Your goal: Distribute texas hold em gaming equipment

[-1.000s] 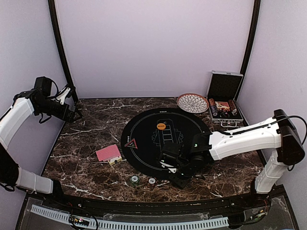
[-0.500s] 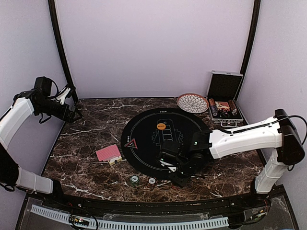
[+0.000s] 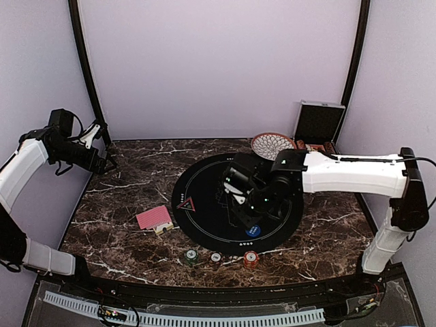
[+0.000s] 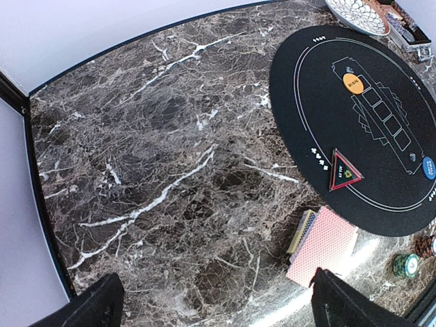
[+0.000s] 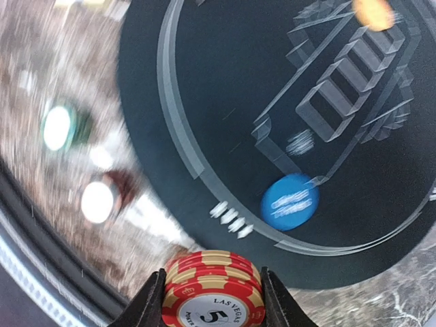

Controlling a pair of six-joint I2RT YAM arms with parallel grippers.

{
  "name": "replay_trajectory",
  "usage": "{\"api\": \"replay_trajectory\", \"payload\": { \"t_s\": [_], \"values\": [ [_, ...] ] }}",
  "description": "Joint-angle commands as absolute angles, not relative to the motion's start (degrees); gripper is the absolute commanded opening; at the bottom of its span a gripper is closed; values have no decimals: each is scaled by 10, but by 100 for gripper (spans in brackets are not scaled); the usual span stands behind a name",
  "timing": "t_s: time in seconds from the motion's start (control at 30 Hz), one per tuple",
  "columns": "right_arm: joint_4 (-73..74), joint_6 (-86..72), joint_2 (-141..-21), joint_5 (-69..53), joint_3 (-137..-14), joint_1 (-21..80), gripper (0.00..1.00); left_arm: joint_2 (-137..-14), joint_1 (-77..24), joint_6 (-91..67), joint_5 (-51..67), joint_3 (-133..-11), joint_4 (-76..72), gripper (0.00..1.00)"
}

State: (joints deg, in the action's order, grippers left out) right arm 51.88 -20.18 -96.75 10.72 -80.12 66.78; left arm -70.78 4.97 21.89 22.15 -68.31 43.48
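My right gripper [image 3: 240, 201] hangs over the black round mat [image 3: 204, 225] and is shut on a stack of red poker chips [image 5: 212, 289], which shows sharp between its fingers [image 5: 146, 300]. Another red chip stack [image 3: 251, 258] stands on the marble near the front edge, next to dark brown chips [image 3: 215, 257] and green chips [image 3: 191, 256]. A blue button disc [image 3: 253, 230] lies on the mat; the orange disc [image 4: 353, 84] lies further back. The pink-backed card deck [image 3: 154, 217] lies left of the mat. My left gripper [image 3: 107, 163] is open and empty at the far left.
A red triangular marker [image 3: 184, 203] lies on the mat's left edge. The patterned bowl [image 3: 269, 144] and the open silver case [image 3: 317, 126] stand at the back right. The table's front edge runs just beyond the chips.
My right arm has risen and swung back from the front edge to over the mat. The blue disc and a red chip stack near the front edge now show. The left arm has not moved.
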Motion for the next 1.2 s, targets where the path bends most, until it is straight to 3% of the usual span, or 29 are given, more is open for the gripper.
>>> {"api": "replay_trajectory", "payload": {
  "t_s": [0.0,0.43,0.67,0.97,1.03,1.17],
  "values": [
    [503,-205,-1005,156,-881,593,3,-693,49,223,238,-696,449,99],
    [418,-176,-1244,134,-1046,410,3,-681,49,229,241,-691,456,99],
    [412,-176,-1327,122,-1120,379,5,-675,49,229,247,-684,454,99],
    [414,-176,-1366,105,-1143,370,14,-676,49,231,247,-682,450,99],
    [412,-178,-1368,99,-1138,370,21,-677,49,231,249,-683,450,99],
    [418,-178,-1375,103,-1143,369,47,-678,49,231,250,-684,449,99]
  ]
}}
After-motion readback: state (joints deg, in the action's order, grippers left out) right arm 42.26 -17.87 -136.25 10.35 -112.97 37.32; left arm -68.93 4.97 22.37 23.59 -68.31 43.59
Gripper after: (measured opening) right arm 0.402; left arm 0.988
